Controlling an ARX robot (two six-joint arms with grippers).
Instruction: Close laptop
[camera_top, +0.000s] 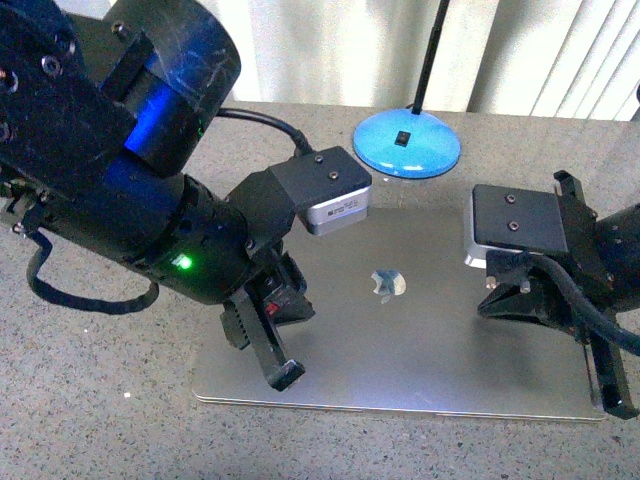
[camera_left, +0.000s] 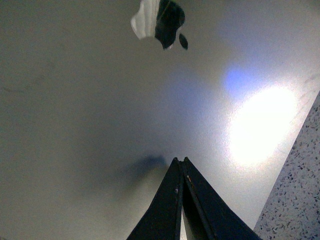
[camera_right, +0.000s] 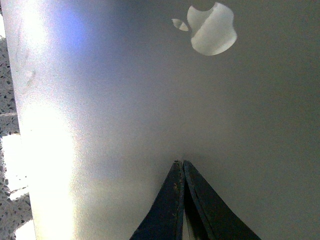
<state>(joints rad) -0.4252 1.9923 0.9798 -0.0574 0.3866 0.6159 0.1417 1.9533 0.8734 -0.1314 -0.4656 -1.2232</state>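
Lid down, the laptop (camera_top: 430, 340) lay flat and fully closed on the speckled desk (camera_top: 100, 400), its front edge near the desk's near edge and its apple logo (camera_top: 388, 284) facing up mid-lid. The left gripper (camera_top: 285, 375) was clenched on nothing, its fingers pressed together into one point, with the tip over the lid's left half, nearer the logo than the corner; the left wrist view showed that point (camera_left: 179, 160) against the bare metal, the logo (camera_left: 159, 22) beyond it. The left arm reached in over the desk's left side, angled steeply downward. The right gripper (camera_top: 622, 408) was likewise clenched and empty, its tip (camera_right: 179, 162) over the lid's right half, nearer the logo than the corner, and its arm came in low from the right. A blue lamp base (camera_top: 407, 142) stood just behind the laptop's rear edge.
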